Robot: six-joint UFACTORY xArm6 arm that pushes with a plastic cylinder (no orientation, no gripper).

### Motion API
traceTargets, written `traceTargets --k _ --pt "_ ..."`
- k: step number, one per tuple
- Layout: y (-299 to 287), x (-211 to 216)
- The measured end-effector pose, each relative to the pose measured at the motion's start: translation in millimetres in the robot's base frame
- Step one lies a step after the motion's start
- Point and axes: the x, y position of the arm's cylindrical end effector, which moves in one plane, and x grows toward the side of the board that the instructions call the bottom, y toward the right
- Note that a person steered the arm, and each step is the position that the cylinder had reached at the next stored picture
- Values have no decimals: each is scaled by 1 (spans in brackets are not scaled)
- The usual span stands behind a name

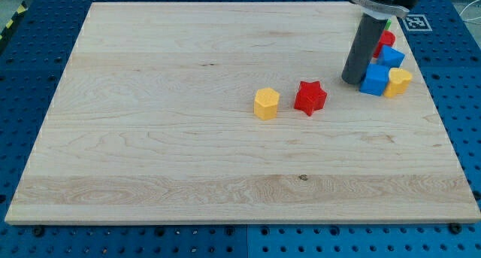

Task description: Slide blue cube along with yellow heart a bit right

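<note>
While our tip (352, 80) is pressing the blue cube's (374, 80) left side, that cube is touching the yellow heart (399, 81) near the surface's (188, 160) right edge (we are carrying no jaws, only a rod).

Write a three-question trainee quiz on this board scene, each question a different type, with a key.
1. True or false: my tip stands just to the view's left of the blue cube.
2. Which block touches the blue cube on its right side in the view? A) red star B) yellow heart C) yellow hexagonal block
3. Fill in: the two blocks near the middle of the wooden board are yellow and ____.

Key: 1 true; 2 B; 3 red. Behind the cube, toward the view's top, sit another blue block and a red block, partly hidden by the rod.
</note>
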Motion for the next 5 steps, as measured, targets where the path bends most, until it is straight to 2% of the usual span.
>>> traceTargets --k 1,3,5 --pt "0 0" --pt "-1 -49" --pt "0 -19"
